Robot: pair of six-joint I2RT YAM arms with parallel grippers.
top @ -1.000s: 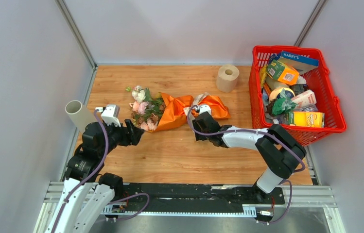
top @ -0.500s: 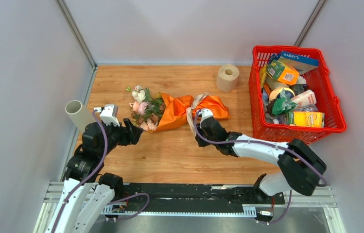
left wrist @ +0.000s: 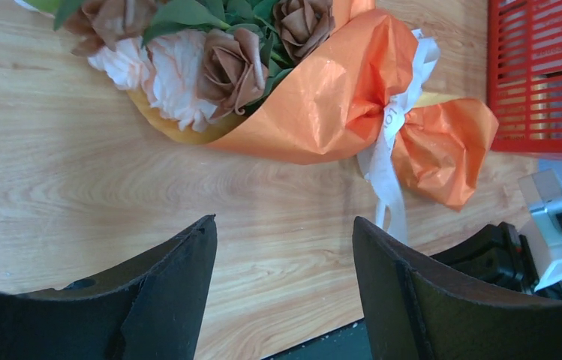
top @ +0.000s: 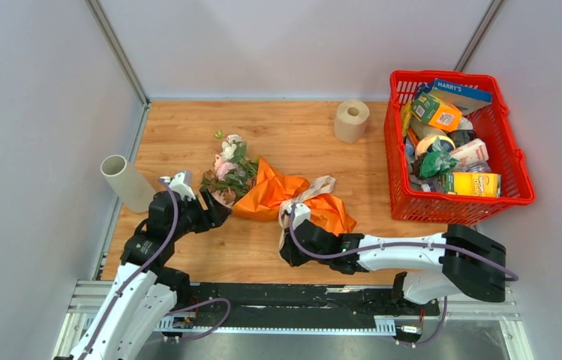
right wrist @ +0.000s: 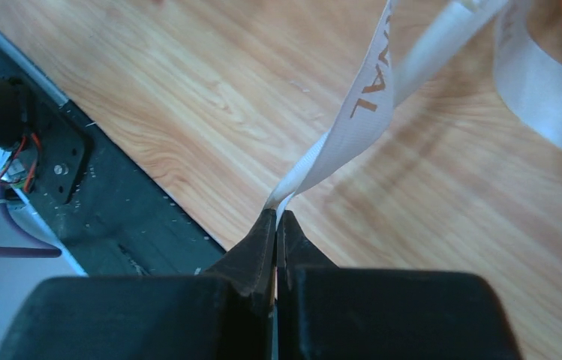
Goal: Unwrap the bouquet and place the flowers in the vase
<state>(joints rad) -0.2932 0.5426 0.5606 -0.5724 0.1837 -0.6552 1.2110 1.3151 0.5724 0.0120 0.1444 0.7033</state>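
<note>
Orange-wrapped bouquet (top: 270, 193) flat on the wooden tabletop (top: 293, 127), at the centre of the top view and lying aslant: flowers (top: 226, 163) toward the upper left, gathered paper tail toward the lower right. Beige ribbon (right wrist: 360, 112) around the waist, one printed end pulled taut down to the right gripper (right wrist: 276, 221), its jaws pressed together on that end, low over the wood near the bottom rail. Left gripper (left wrist: 284, 229) at the lower left of the blooms, jaws spread wide with nothing between them, near the pink and brown roses but apart from them. Vase (top: 127, 182) at the far left edge, round mouth in view, well apart from the bouquet. Red basket (top: 392, 150) of groceries at the right; toilet paper roll (top: 351, 120) at upper centre.
</note>
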